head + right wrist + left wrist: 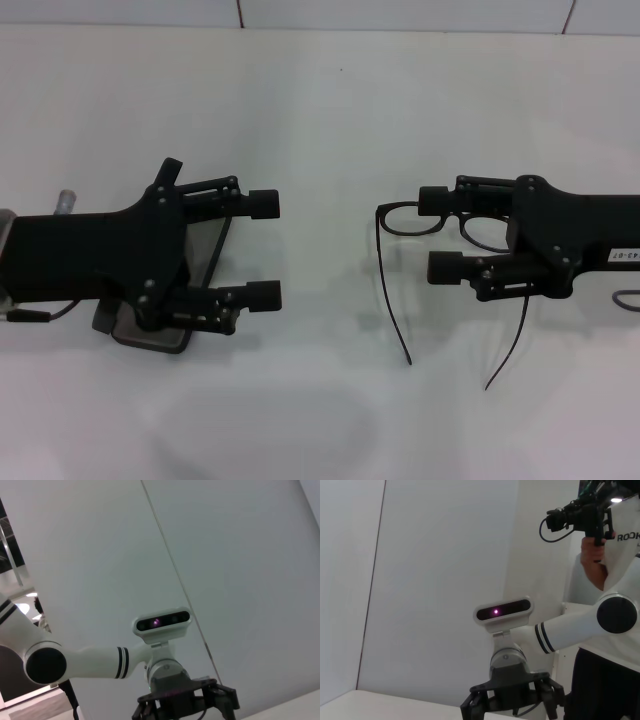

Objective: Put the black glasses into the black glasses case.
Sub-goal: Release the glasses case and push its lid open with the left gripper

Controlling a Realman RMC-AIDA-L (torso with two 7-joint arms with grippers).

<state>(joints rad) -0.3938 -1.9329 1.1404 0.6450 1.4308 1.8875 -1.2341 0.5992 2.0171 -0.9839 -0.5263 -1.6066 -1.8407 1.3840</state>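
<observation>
The black glasses (410, 221) lie on the white table (320, 110), lenses toward the far side and temple arms (392, 300) trailing toward the near edge. My right gripper (437, 234) is open over them; its far finger overlaps the frame front and one lens sticks out past the fingertips. My left gripper (265, 249) is open and empty, hovering over the black glasses case (160, 338), which is mostly hidden under the hand. The left wrist view shows the right gripper (512, 702) far off. The right wrist view shows the left gripper (185, 705).
A wall runs along the table's far edge (400, 28). A person holding a camera (580, 515) stands behind the right arm in the left wrist view. A grey cable loop (625, 298) lies at the right edge.
</observation>
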